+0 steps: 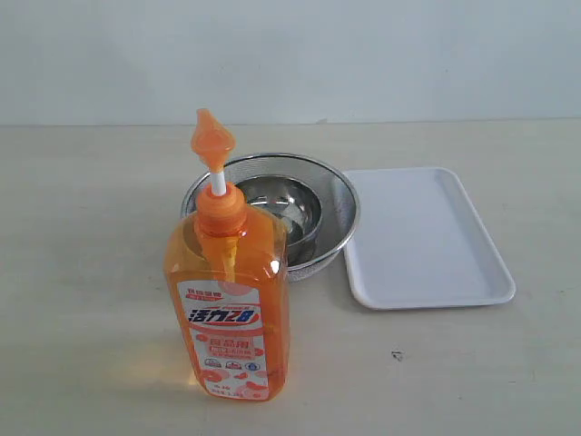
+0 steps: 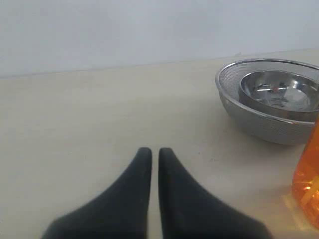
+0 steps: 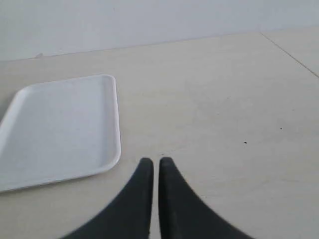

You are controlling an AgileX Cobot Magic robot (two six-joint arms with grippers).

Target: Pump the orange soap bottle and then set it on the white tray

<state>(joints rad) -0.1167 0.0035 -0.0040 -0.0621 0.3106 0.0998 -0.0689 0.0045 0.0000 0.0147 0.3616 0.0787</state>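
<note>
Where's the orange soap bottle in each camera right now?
Exterior: orange soap bottle upright in the foreground, before the steel bowls.
Left wrist: orange soap bottle cropped at frame edge, beside the steel bowls.
Right wrist: not in view.
Shared landmark: the steel bowls, exterior and left wrist.

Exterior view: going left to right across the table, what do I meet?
orange soap bottle → nested steel bowls, partly behind the bottle → white tray

Bright, even light; soft shadows.
</note>
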